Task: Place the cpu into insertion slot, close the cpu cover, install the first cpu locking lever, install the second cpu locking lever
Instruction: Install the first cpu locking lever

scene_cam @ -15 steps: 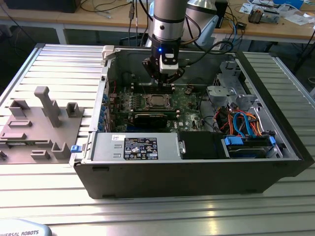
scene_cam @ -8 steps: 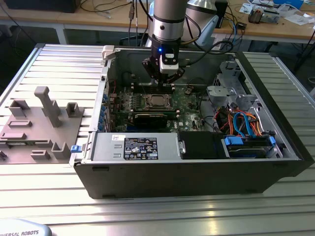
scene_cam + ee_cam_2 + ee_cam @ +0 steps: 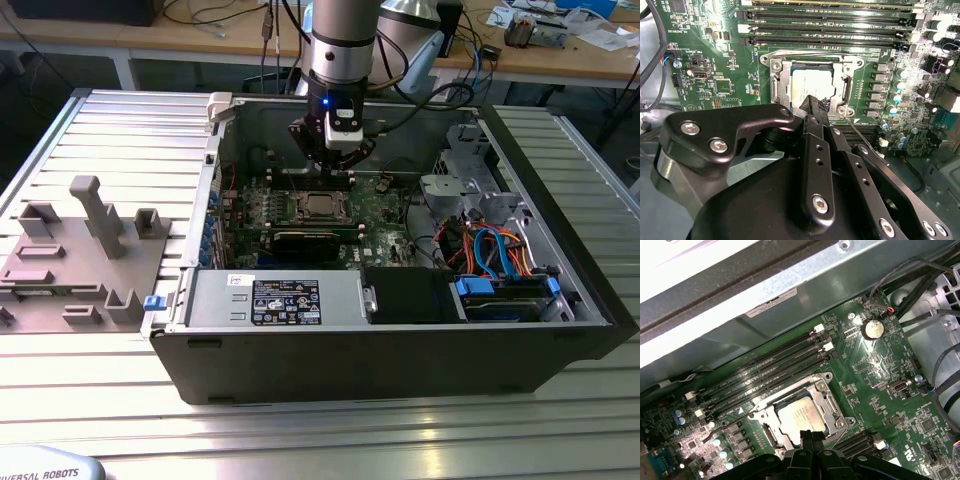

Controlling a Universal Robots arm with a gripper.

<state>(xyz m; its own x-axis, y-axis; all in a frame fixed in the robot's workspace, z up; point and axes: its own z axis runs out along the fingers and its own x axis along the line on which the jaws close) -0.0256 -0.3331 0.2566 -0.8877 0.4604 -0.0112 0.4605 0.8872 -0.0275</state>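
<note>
The cpu (image 3: 809, 84) (image 3: 801, 416) lies flat in the insertion slot (image 3: 322, 207) on the green motherboard, its silvery top facing up. In both wrist views the cpu cover (image 3: 778, 80) (image 3: 834, 401) is down around it as a metal frame. My gripper (image 3: 813, 104) (image 3: 812, 434) (image 3: 330, 168) hovers at the socket's edge with its black fingers pressed together and nothing visible between them. A thin wire locking lever (image 3: 862, 140) slants away from the socket's corner beside the fingers. Another wire lever (image 3: 805, 52) runs along the socket's side by the memory slots.
The motherboard sits deep in an open black computer case (image 3: 400, 350) on a ribbed metal table. Memory slots (image 3: 765, 371) run beside the socket. Cables and a drive cage (image 3: 500, 260) fill the exterior view's right. A grey fixture tray (image 3: 70, 260) stands at the exterior view's left.
</note>
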